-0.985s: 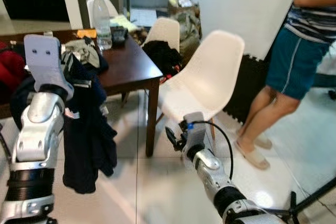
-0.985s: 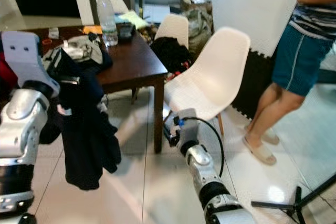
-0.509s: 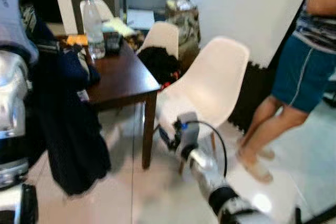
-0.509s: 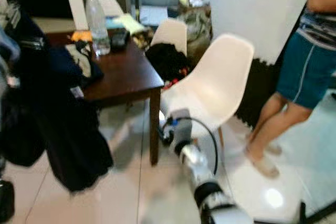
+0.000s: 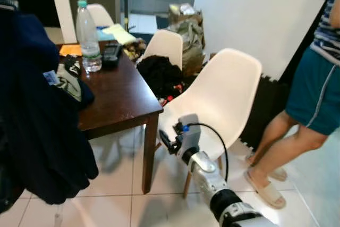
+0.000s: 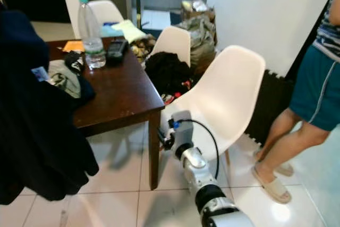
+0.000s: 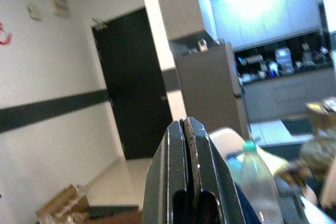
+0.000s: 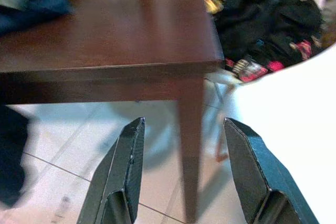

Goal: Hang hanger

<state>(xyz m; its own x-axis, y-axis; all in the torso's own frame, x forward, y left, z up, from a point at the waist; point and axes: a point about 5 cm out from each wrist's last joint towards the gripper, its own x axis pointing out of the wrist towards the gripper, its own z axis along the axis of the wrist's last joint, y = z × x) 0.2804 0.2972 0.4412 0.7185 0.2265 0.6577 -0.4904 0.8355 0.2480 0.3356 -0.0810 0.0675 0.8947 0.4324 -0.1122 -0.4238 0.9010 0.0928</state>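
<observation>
A dark navy garment hangs at the near left, its long axis running top to bottom, the folds dropping toward the white tiled floor. The hanger itself cannot be made out under the cloth. A small white tag with blue marks shows on the garment; its writing is too small to read.

In the left wrist view the left gripper points up and outward toward a dark door and a grey cabinet — its two black fingers are pressed flat together, and what lies between them cannot be seen.

The right gripper is low, near the middle of the scene, just beside the table leg, with its fingers spread wide apart and nothing between them. A black cable loops from its wrist.

The dark wooden table stands at the left. On it are a clear plastic water bottle with a green cap, upright, its label unreadable, a black device beside the bottle, and a grey and dark bundle of cloth.

A white shell chair stands right of the table. A second white chair, farther off, holds a heap of black clothing. At the far right stands a person in teal shorts and sandals.
</observation>
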